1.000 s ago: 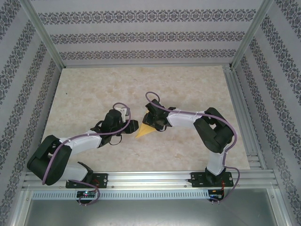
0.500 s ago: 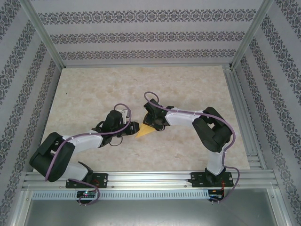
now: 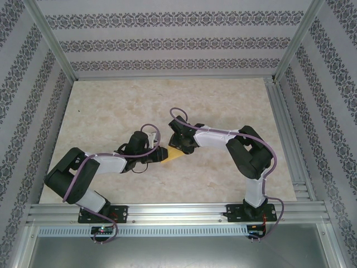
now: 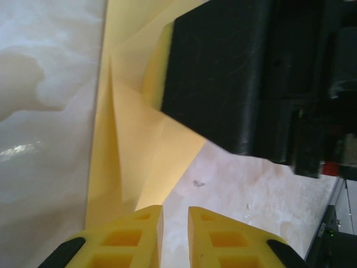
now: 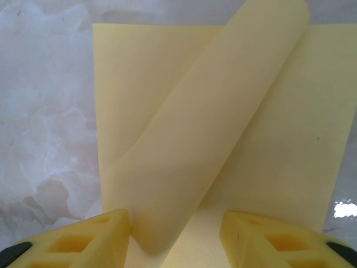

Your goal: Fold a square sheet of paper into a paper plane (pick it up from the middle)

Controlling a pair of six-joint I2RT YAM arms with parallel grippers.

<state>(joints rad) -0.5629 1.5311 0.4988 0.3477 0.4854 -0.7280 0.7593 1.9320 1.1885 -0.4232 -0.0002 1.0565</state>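
**Left hand** [image 4: 174, 226]: fingers [image 4: 136, 234] stand nearly together with a thin slit between them, at the edge of the sheet of paper [image 4: 125, 167]. They do not nip that edge.

**Sheet of paper:** lies on the desk [image 3: 111, 106] near its middle, between the two hands. It is partly folded, with one flap curled over in a soft roll and not pressed flat.

**Right hand** [image 5: 175, 240]: fingers spread, straddling the foot of the rolled flap. One finger is just beside the flap and the other is apart from it.

**Risks (judged):**
- The uncreased flap would likely spring back if nothing holds it down.
- A left hand that closes on the edge and pulls could drag or crumple the thin sheet.
- Pressing the roll off-line would set a skew crease.
- The hands work very near each other and could knock together.

**Count:** two arms, two hands, one sheet, one desk.
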